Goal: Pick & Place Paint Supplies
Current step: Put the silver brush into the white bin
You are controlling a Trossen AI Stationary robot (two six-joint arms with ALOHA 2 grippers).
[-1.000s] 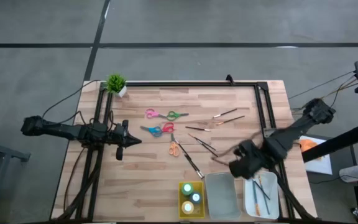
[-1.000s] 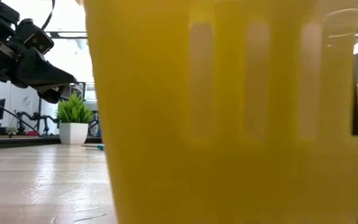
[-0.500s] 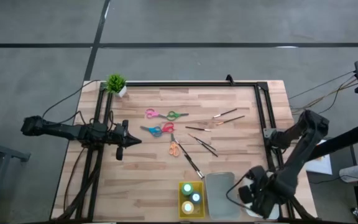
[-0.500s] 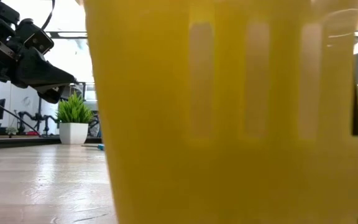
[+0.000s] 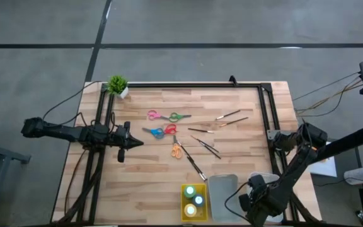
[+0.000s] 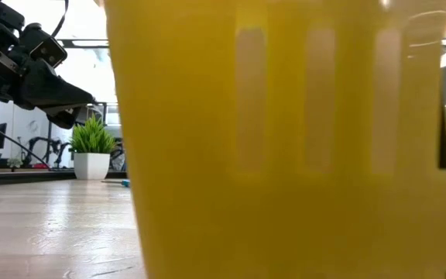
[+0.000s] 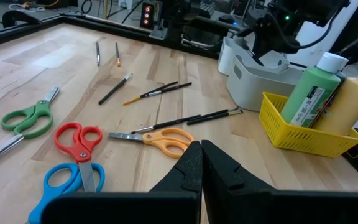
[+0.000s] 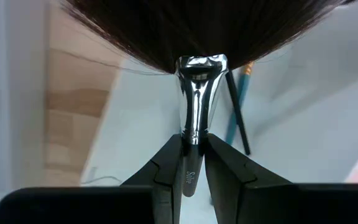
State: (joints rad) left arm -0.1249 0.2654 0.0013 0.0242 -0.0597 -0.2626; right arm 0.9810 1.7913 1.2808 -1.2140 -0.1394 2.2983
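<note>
1. Gripping a brush (image 8: 196,112) by its shiny silver ferrule, the right gripper (image 8: 190,163) hung over the white tray (image 8: 303,124) at the table's near right corner; dark bristles fanned wide across the wrist view, and the handle showed pale lettering between the fingers.
2. Two thinner brushes (image 8: 236,106), one teal-handled and one dark, already lay inside that tray.
3. Seen from above, the right gripper (image 5: 255,200) sat low at the table's (image 5: 144,170) front edge, just right of the grey tray (image 5: 224,195).
4. Three paint bottles (image 5: 193,199) stood in the yellow tray (image 5: 186,217); from the left wrist, a green bottle (image 7: 311,92) and a yellow one (image 7: 344,102) rose above its slotted wall.
5. Five pairs of scissors were spread on the wood: pink, green, blue, red, and orange (image 5: 177,149) from above, with a green pair (image 7: 27,119), red pair (image 7: 79,142), blue pair (image 7: 64,186) and orange pair (image 7: 160,139) in the left wrist view.
6. Several thin brushes (image 5: 207,146) lay loose near the table's middle, others (image 5: 230,117) farther back.
7. The left gripper (image 5: 126,142) hovered over the table's left side, well apart from the scissors, its fingers (image 7: 188,171) pressed together on nothing.
8. A small potted plant (image 5: 118,86) stood at the far left corner.
</note>
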